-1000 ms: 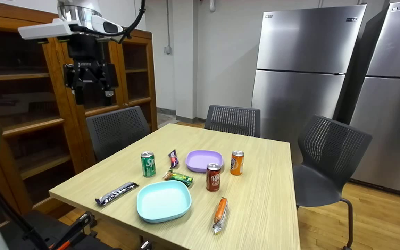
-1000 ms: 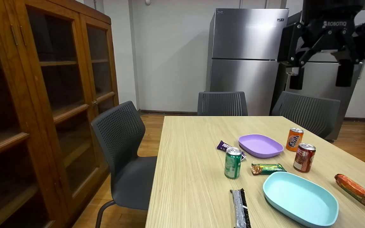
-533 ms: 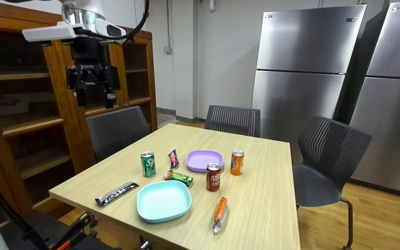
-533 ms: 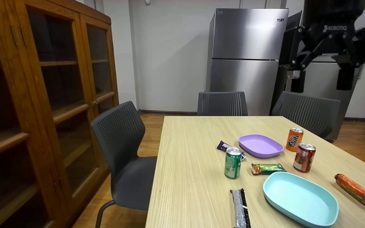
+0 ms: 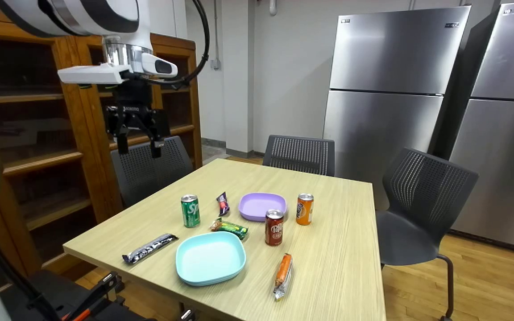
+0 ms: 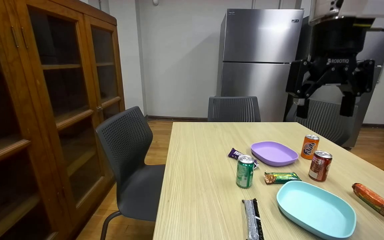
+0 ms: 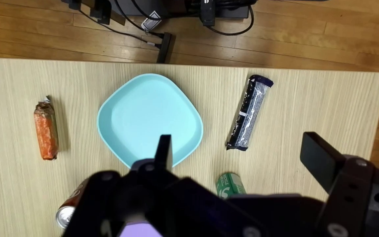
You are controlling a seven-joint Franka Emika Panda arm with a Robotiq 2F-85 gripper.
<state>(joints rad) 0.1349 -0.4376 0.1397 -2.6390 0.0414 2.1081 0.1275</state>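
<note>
Pincer hangs over the desk, pointing down, its two sides spread well apart. Wrist view: black-and-silver bar and green can both show in its gap, down on the desk. Bar flat, just in from the robot-side edge, near the corner toward the wooden cabinet. Green can upright, farther in from that edge, nearest of the cans to the cabinet-side edge. Teal plate close to the robot-side edge, along from the bar; orange-wrapped bar past it, farther from the cabinet-side corner. Green-wrapped snack just beside the teal plate, on its inner side. Purple packet beside the purple plate, on its cabinet side. Dark red can and orange can upright, farther from the cabinet-side edge. Dark chairs at the other three edges.
</note>
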